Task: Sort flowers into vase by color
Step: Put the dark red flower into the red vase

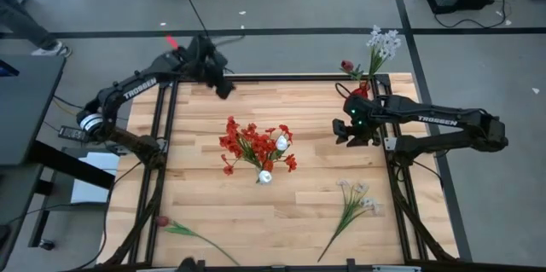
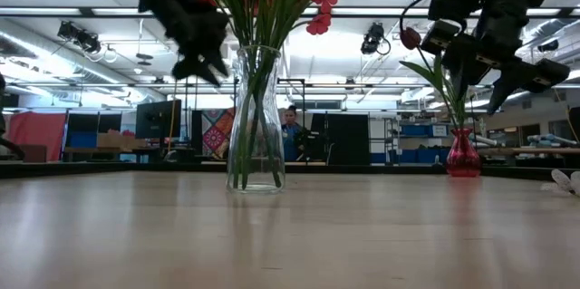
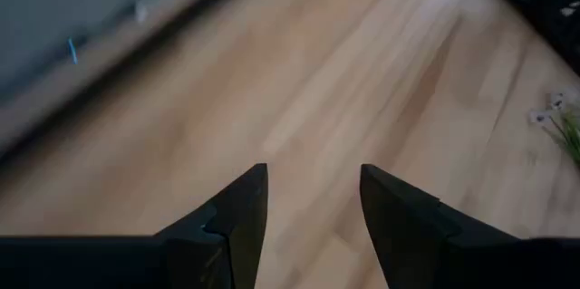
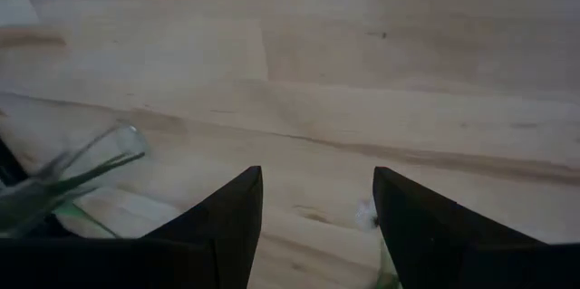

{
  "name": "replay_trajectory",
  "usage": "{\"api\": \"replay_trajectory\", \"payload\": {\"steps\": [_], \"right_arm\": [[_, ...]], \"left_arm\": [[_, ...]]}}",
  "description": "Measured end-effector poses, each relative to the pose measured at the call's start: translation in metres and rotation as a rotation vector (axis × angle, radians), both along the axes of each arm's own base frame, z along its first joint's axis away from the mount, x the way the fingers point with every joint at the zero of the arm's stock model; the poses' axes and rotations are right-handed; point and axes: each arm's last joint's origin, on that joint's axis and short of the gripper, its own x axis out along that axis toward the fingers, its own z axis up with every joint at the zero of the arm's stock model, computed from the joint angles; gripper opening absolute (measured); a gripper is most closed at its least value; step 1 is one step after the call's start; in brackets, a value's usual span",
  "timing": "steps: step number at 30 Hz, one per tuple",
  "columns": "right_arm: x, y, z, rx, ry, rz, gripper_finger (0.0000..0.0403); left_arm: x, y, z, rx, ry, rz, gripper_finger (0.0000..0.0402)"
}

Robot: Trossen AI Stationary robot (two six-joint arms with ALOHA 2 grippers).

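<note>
A clear glass vase [image 1: 265, 175] stands mid-table, holding red blossoms [image 1: 247, 142] and white buds [image 1: 281, 142]; in the low view it is the clear vase [image 2: 256, 126]. A small red vase [image 2: 462, 154] at the far right corner holds a maroon tulip bud [image 1: 348, 66] and a pale spray [image 1: 384, 42]. Another pale spray [image 1: 354, 204] lies flat near the right edge. A tulip [image 1: 183, 230] lies by the near left corner. My left gripper [image 1: 223, 87] hovers open over the far left part of the table. My right gripper [image 1: 343, 134] hovers open to the right of the clear vase.
Bare wood lies under both grippers, as the left wrist view [image 3: 313, 171] and the right wrist view [image 4: 317, 173] show. The clear vase's base shows at the left edge of the right wrist view. A black frame [image 1: 281, 77] borders the table. A person [image 2: 290, 130] sits far behind.
</note>
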Motion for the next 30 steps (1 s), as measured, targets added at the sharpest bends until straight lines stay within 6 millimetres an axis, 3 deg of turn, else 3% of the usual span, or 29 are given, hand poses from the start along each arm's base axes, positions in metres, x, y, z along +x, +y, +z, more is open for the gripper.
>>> {"api": "replay_trajectory", "payload": {"steps": [5, 10, 22, 27, 30], "right_arm": [[0.005, -0.001, -0.005, -0.044, 0.015, 0.085, 0.0217], [0.009, -0.004, -0.013, -0.083, 0.028, 0.201, 0.0217], [0.018, -0.008, -0.027, -0.151, 0.051, 0.407, 0.0217], [0.021, -0.010, -0.031, -0.194, 0.067, 0.459, 0.0217], [0.022, -0.011, -0.033, -0.209, 0.074, 0.481, 0.0217]], "left_arm": [[-0.009, -0.040, -0.055, -0.195, 0.125, 0.128, 0.0165], [-0.017, -0.085, -0.081, -0.319, 0.215, 0.244, 0.0149], [-0.015, -0.182, -0.075, -0.557, 0.296, 0.449, 0.0144], [-0.017, -0.222, -0.075, -0.600, 0.342, 0.388, 0.0144], [-0.023, -0.245, -0.076, -0.537, 0.390, 0.209, 0.0144]]}}
